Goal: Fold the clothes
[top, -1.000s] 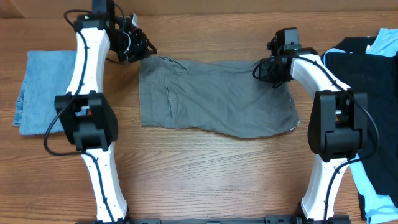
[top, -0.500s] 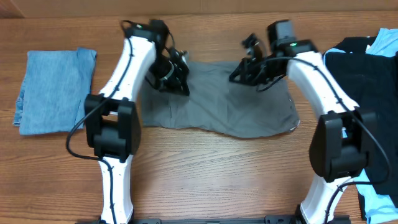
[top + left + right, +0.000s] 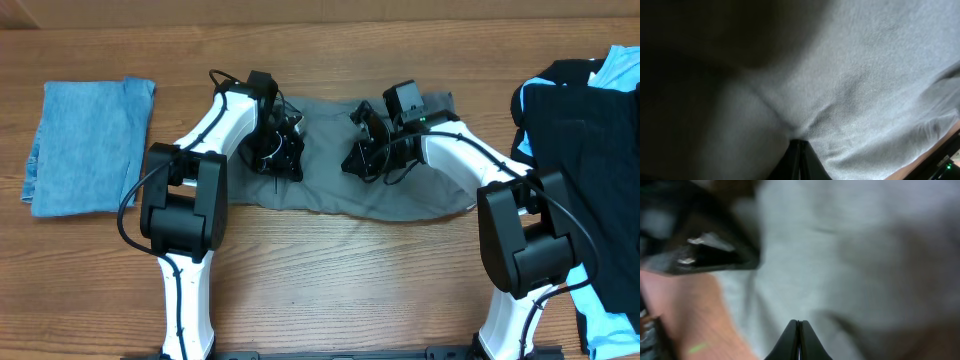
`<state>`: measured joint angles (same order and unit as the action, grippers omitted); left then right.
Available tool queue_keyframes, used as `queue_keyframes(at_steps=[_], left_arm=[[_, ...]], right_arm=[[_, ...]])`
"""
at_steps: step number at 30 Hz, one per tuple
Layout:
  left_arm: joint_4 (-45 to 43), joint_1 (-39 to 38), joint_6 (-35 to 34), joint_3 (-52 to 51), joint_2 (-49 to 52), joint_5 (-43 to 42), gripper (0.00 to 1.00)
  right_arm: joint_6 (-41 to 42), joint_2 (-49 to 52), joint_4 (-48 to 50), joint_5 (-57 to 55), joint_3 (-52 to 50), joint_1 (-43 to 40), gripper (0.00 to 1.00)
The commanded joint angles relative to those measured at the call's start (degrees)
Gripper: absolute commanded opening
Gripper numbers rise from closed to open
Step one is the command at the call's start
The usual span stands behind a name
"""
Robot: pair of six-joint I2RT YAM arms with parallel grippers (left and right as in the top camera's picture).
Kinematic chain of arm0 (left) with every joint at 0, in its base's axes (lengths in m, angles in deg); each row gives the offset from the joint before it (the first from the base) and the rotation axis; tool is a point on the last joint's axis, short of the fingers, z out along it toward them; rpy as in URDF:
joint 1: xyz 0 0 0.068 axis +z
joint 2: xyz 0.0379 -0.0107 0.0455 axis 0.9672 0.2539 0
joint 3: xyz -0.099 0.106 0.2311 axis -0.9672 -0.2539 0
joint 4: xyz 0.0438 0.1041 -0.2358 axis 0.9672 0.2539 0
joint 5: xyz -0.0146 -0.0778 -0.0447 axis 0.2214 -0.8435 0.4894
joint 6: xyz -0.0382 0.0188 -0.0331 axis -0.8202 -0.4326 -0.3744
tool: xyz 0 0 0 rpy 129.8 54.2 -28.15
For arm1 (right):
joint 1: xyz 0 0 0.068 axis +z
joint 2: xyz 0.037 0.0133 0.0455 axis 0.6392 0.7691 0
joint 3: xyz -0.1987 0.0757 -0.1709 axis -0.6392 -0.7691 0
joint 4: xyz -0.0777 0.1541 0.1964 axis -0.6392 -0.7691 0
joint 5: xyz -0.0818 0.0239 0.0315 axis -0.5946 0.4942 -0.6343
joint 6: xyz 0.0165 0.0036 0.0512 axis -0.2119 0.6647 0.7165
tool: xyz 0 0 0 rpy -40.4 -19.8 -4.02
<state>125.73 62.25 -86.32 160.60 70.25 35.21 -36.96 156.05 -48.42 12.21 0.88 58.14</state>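
Observation:
The grey garment [image 3: 330, 195] lies across the middle of the table, its upper left part drawn inward. My left gripper [image 3: 290, 160] sits low over the garment's left half, shut on a pinch of grey cloth. In the left wrist view, creases in the garment [image 3: 880, 75] run straight into the closed tips [image 3: 799, 144]. My right gripper [image 3: 352, 162] is a short way to the right, over the garment's middle. Its tips [image 3: 799, 324] are pressed together just above the grey fabric [image 3: 840, 240].
A folded denim-blue garment [image 3: 85, 145] lies at the far left. A black garment [image 3: 570, 130] and a light blue one [image 3: 605, 320] are piled at the right edge. Bare wooden table [image 3: 330, 280] runs along the front. The two grippers are close together.
Both grippers have moved from the garment's far corners down and inward toward its middle. The left gripper shut during this move.

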Motion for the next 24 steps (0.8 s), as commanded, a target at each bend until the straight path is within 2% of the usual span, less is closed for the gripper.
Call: queue_keyframes(at_steps=[1,6,10,15,20,24], left_arm=[[-0.28,-0.11,-0.81,-5.01,1.27,4.44,0.04],[0.04,-0.11,-0.81,-6.05,1.27,7.52,0.04],[0.26,-0.09,-0.81,-6.05,1.27,7.52,0.04],[0.24,-0.07,-0.81,-6.05,1.27,7.54,0.04],[-0.22,-0.07,-0.83,-5.84,1.25,7.50,0.04],[-0.24,-0.07,-0.83,-5.84,1.25,7.30,0.04]], right_arm=[[2.38,0.59,1.97,-10.34,-3.30,-0.61,0.04],[2.36,0.70,1.70,-11.80,-3.43,-4.46,0.04],[2.34,0.68,1.11,-11.76,-2.78,-10.60,0.04],[2.34,0.68,-6.84,-10.19,2.19,-19.12,0.04],[-0.46,-0.94,-15.47,3.58,7.82,-22.88,0.04],[-10.49,-4.07,-25.99,17.79,8.11,-21.99,0.04]])
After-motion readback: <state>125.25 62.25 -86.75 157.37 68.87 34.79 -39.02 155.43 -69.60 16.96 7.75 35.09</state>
